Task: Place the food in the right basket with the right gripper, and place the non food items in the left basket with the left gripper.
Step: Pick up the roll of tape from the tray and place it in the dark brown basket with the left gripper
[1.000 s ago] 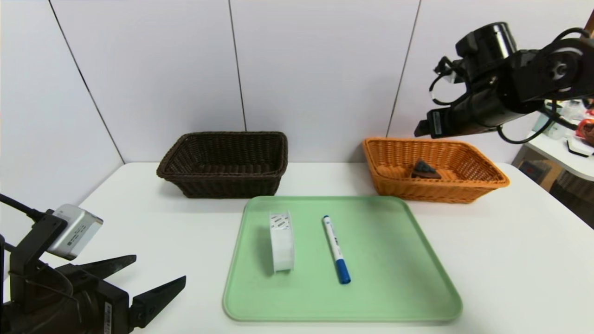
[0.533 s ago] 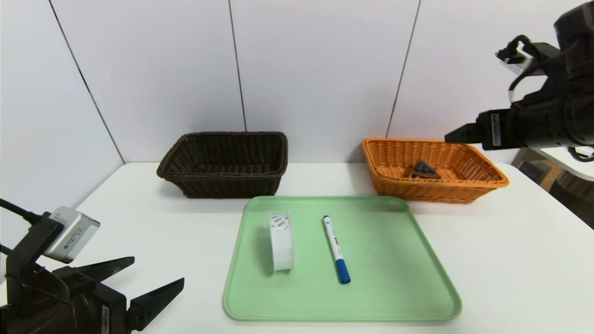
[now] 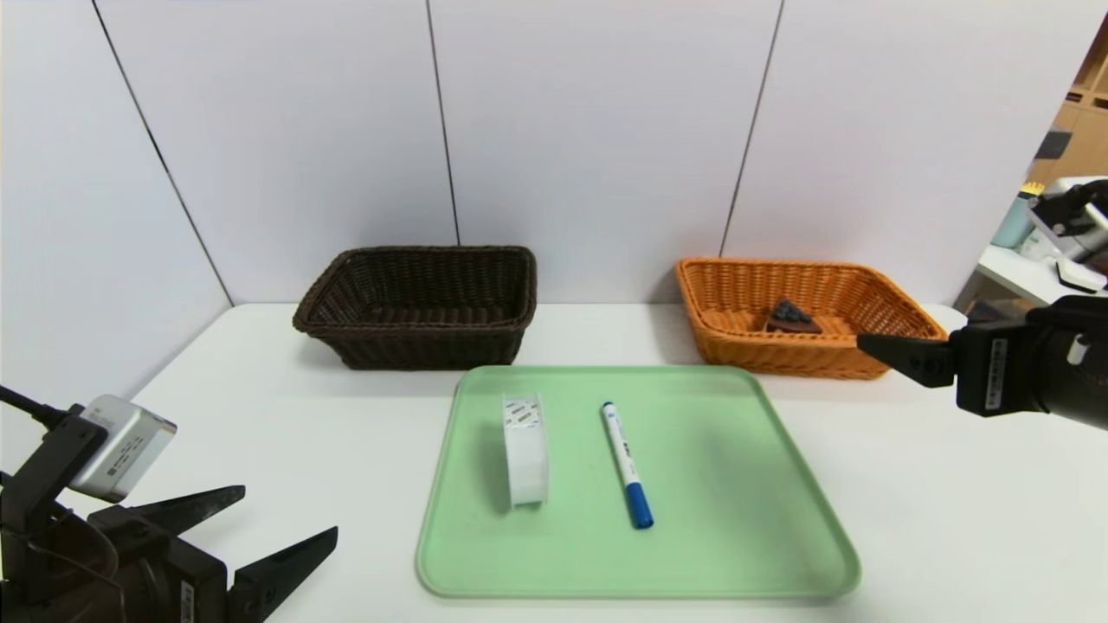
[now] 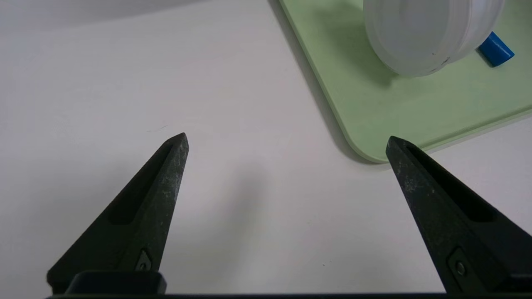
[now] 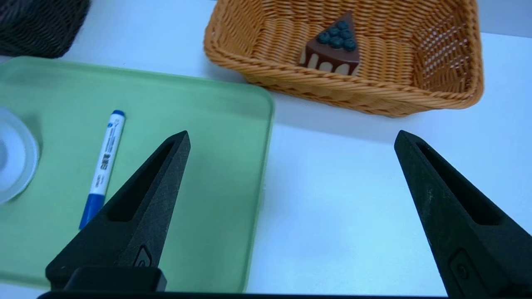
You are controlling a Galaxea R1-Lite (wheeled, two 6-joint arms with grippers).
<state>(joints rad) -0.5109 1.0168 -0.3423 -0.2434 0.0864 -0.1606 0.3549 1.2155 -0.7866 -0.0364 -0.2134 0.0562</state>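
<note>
The cake slice (image 3: 792, 317) (image 5: 332, 47) lies inside the orange-tan basket (image 3: 814, 356) (image 5: 332, 89) at the back right. My right gripper (image 3: 874, 346) (image 5: 293, 135) hangs open and empty in front of that basket, over the table beside the tray's right edge. The tape roll (image 3: 525, 450) (image 4: 428, 33) stands on edge on the green tray (image 3: 736, 484), with the blue-capped marker (image 3: 628, 463) (image 5: 104, 166) lying to its right. The dark brown basket (image 3: 415, 346) at the back left holds nothing. My left gripper (image 3: 286, 512) (image 4: 287, 139) is open and empty near the tray's front left corner.
White wall panels rise just behind both baskets. The white table (image 3: 952, 519) runs out past the tray on the right. A side desk with clutter (image 3: 1056, 260) stands beyond the table's right end.
My right arm has come down from above the orange-tan basket and drawn back to the right, low over the table. The left gripper has sunk slightly. The cake stays in the basket.
</note>
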